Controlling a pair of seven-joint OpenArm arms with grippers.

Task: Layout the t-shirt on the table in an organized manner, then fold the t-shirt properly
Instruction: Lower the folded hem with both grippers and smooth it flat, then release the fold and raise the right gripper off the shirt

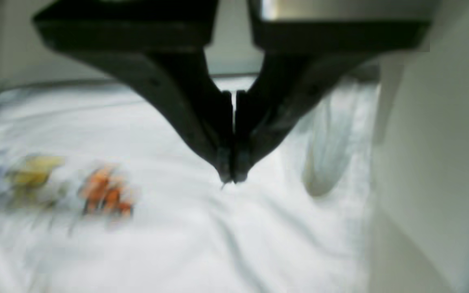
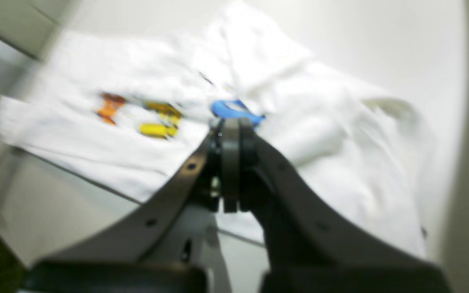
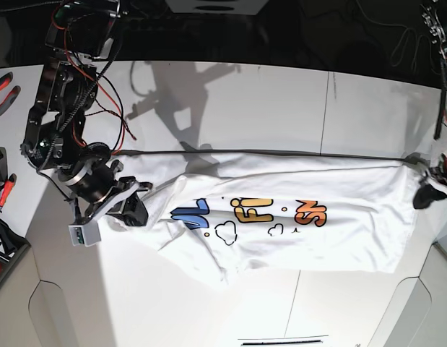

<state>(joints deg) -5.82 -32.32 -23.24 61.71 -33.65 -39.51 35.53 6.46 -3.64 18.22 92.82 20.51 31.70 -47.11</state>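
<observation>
While the t-shirt [image 3: 295, 217] lies half-spread on the desk [image 3: 266, 101], both jaws closed and gripping nothing visible: layout step; next, re-pinch hem corners.

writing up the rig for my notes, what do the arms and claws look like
Both claws are black, each with two curved, tapering fingers studded with small screw holes. In the base view the right arm is a dark metal frame with loose red and black wires along it, a silver ring at the wrist and a pale block by the right claw. Only the left claw shows at the frame edge.
</observation>
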